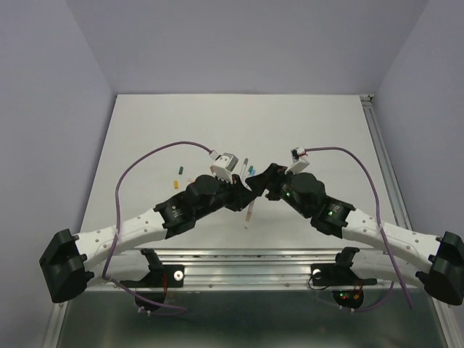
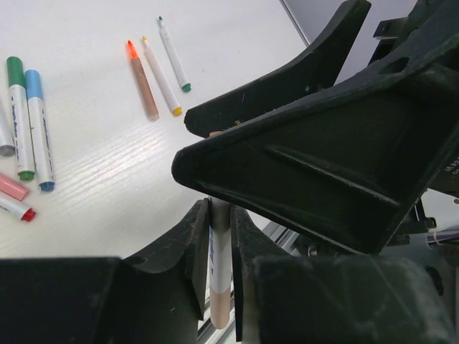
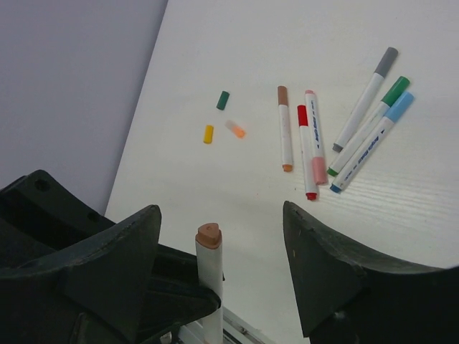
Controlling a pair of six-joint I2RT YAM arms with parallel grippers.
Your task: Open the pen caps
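Left claw (image 2: 219,247) clamps the pen (image 3: 210,287) by its barrel, its brown tip (image 3: 209,235) poking up midway between the right claw (image 3: 219,221)'s wide-open jaws.

Bright, even light covers the matte white tabletop (image 1: 145,145); shadows are faint, glare mild, nearest foreground softly blurred.

The held pen (image 2: 220,265) is mostly buried. In the left wrist view its top vanishes behind the right gripper's fingers (image 2: 308,179), and its blurry bottom end stops just inside the frame. The right wrist view shows just its tan end, with the barrel sinking behind the left gripper's fingers (image 3: 183,304). A few pens (image 2: 11,188) get cropped at the left wrist view's edge. From the top camera the caps (image 1: 178,171) are specks, probably yellow and green.
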